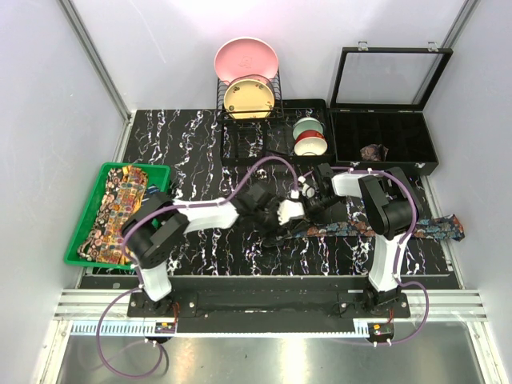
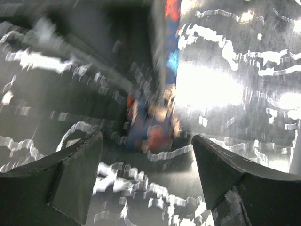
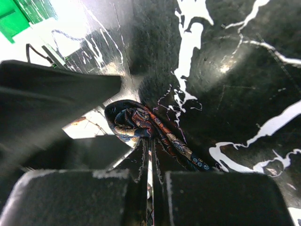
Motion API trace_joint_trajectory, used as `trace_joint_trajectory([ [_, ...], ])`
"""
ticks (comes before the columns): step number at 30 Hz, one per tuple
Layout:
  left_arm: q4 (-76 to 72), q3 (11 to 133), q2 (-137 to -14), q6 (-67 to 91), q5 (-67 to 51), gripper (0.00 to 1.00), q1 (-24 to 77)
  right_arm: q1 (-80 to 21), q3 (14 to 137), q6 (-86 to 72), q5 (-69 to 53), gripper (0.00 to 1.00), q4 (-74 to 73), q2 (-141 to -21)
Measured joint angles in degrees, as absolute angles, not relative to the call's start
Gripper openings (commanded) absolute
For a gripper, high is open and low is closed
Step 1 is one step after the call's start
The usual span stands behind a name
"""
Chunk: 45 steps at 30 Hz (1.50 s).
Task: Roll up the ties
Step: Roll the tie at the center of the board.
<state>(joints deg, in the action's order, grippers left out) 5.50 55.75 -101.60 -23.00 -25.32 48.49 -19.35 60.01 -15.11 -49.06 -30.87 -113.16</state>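
Note:
A dark blue-brown tie (image 1: 400,227) with reddish motifs lies stretched across the black marble table, its wide end at the right edge. My right gripper (image 1: 310,206) is shut on the tie's left end; in the right wrist view the pinched fabric curls into a small loop (image 3: 136,122) just past the closed fingers (image 3: 211,197). My left gripper (image 1: 293,216) is open right beside it. The left wrist view is blurred and shows the tie end (image 2: 155,125) ahead of the spread fingers (image 2: 80,174), untouched. Yellow-orange paisley ties (image 1: 112,212) lie in the green basket. A rolled brownish tie (image 1: 374,151) sits in the black box.
The green basket (image 1: 80,240) stands at the left table edge. A black compartment box (image 1: 384,156) with its lid raised is at the back right. A dish rack (image 1: 248,120) with pink and yellow plates and stacked bowls (image 1: 310,138) stands at the back centre.

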Motion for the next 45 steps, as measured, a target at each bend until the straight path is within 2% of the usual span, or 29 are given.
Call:
trace_joint_trajectory([
  [2, 6.0, 58.7, -104.5, -23.0, -23.7, 0.81, 50.3, -19.3, 60.1, -15.0, -49.1, 0.00, -31.0, -113.2],
  [6, 6.5, 62.6, -107.6, -23.6, -21.2, 0.60, 51.7, -19.3, 60.2, -14.8, -49.1, 0.00, -31.2, -113.2],
  [7, 6.8, 63.0, -107.9, -23.7, -20.9, 0.49, 51.7, -19.3, 60.2, -14.7, -49.2, 0.00, -31.2, -113.2],
  [10, 8.2, 63.8, -108.1, -23.9, -20.6, 0.34, 51.8, -19.3, 60.2, -14.8, -49.5, 0.00, -30.8, -113.2],
  [17, 7.4, 61.9, -106.7, -25.3, -20.1, 0.26, 52.1, -19.2, 60.4, -14.8, -49.8, 0.00, -30.4, -112.4],
  [19, 6.8, 60.5, -105.8, -25.8, -20.0, 0.31, 52.0, -19.4, 60.4, -14.8, -50.1, 0.00, -30.6, -112.1],
  [20, 6.5, 60.0, -105.4, -26.1, -20.0, 0.45, 52.0, -19.5, 60.4, -14.8, -50.2, 0.00, -30.6, -112.1],
  [21, 6.1, 59.6, -105.2, -26.3, -20.1, 0.50, 52.0, -19.6, 60.4, -14.8, -50.3, 0.00, -30.7, -112.1],
  [24, 6.3, 59.1, -104.7, -26.9, -19.5, 0.62, 51.7, -19.5, 60.5, -14.7, -50.0, 0.00, -31.0, -112.7],
  [27, 6.4, 58.1, -103.7, -26.5, -18.9, 0.69, 50.6, -19.4, 60.7, -14.8, -50.2, 0.00, -31.4, -114.7],
  [35, 6.4, 52.4, -99.0, -27.0, -20.4, 0.69, 46.9, -19.3, 61.5, -13.9, -50.5, 0.00, -32.0, -115.5],
  [42, 6.2, 52.2, -98.9, -28.0, -23.9, 0.69, 46.9, -19.3, 61.6, -13.7, -50.6, 0.00, -32.0, -115.6],
  [45, 5.7, 52.9, -99.5, -28.1, -25.7, 0.63, 46.9, -19.3, 61.6, -13.7, -50.6, 0.00, -32.0, -115.6],
])
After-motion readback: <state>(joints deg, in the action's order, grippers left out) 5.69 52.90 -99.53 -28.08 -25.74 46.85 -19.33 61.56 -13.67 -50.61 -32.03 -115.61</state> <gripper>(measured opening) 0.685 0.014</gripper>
